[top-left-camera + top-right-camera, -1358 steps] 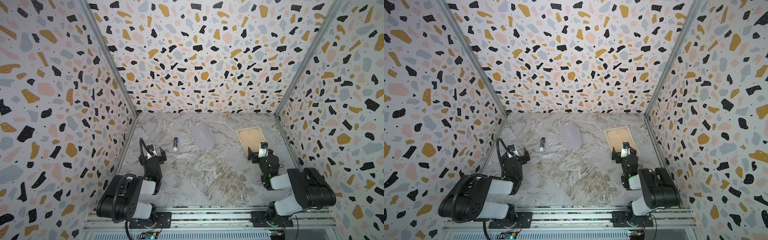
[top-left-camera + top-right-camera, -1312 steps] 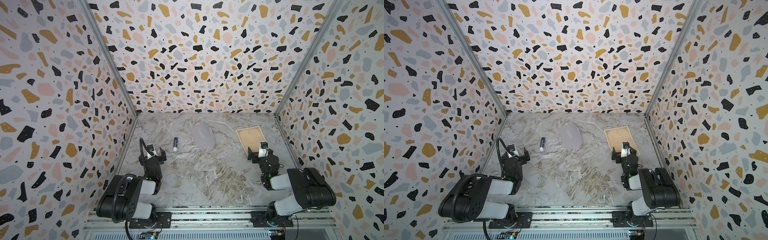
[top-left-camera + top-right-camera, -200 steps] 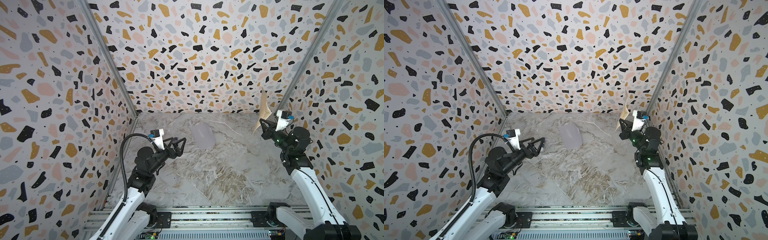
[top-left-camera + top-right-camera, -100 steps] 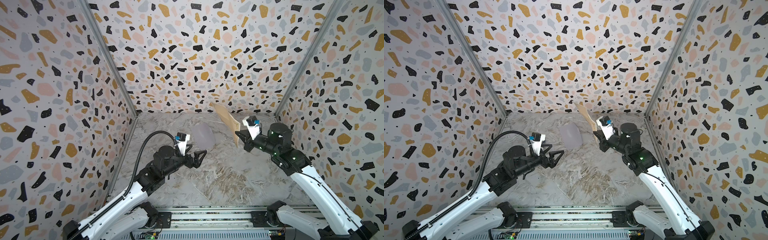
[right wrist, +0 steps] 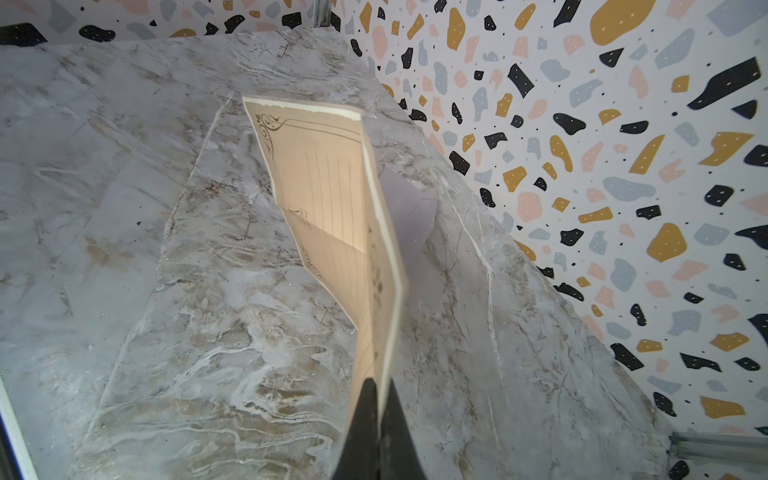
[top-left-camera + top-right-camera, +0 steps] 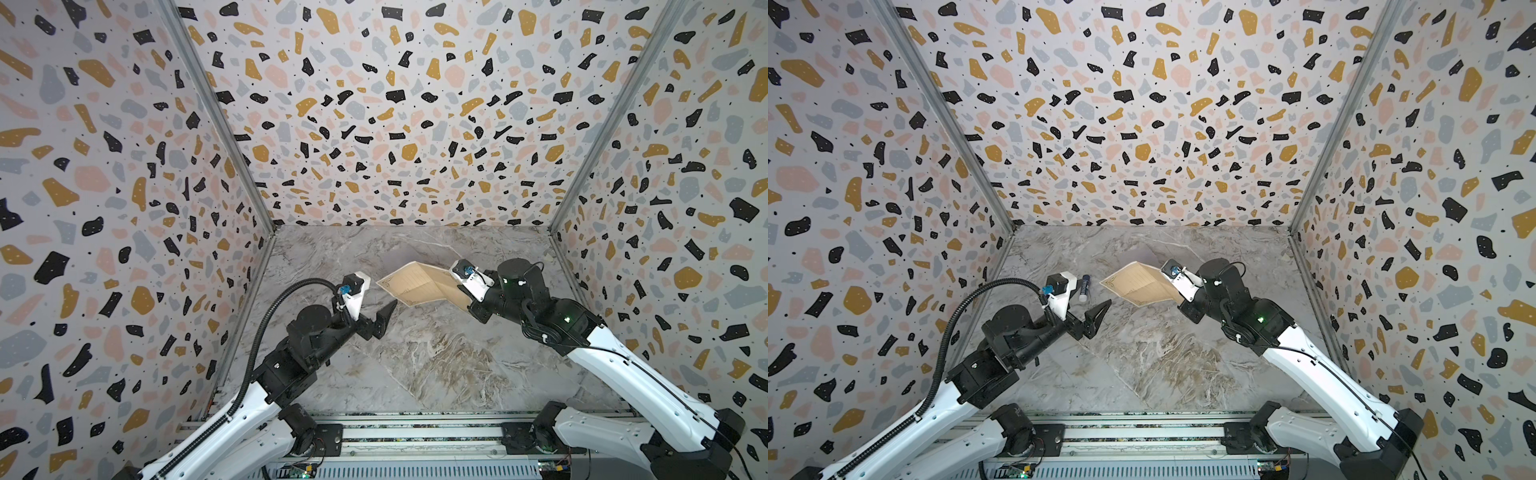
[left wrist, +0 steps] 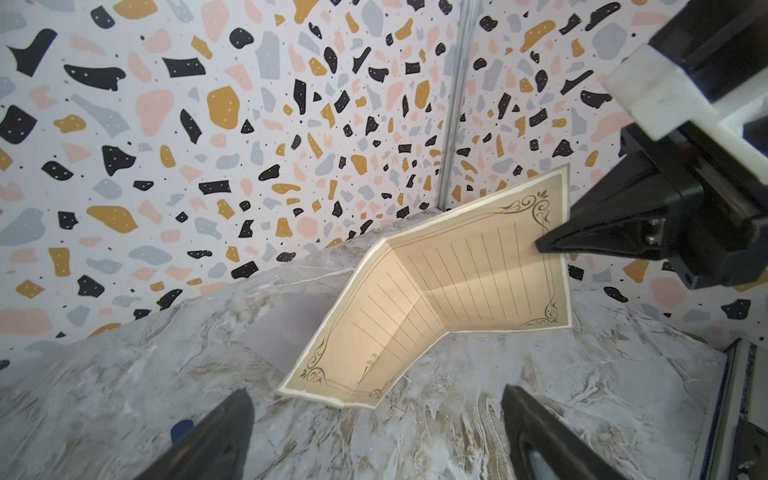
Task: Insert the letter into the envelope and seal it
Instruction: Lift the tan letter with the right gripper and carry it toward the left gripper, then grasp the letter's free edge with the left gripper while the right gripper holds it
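The letter (image 6: 419, 286) (image 6: 1142, 284), a tan sheet with an ornate dark border, hangs bent above the middle of the marble table. My right gripper (image 6: 467, 305) (image 6: 1181, 305) (image 5: 378, 386) is shut on its right edge, and the left wrist view shows this pinch on the letter (image 7: 457, 282). The lavender-grey envelope (image 7: 286, 328) (image 5: 409, 212) lies flat behind and under the letter, with only a sliver of the envelope (image 6: 1148, 255) showing in a top view. My left gripper (image 6: 384, 320) (image 6: 1098, 320) (image 7: 374, 399) is open and empty, just short of the letter's lower left corner.
A small glue stick (image 6: 1084, 287) with a blue cap lies on the table left of the letter, beside my left wrist. Terrazzo-patterned walls close in the table (image 6: 436, 365) on three sides. A metal rail (image 6: 415, 432) runs along the front edge.
My right arm has swung the letter from the right wall to the table's middle, lifting and bending it over the envelope. My left arm has reached right toward it.
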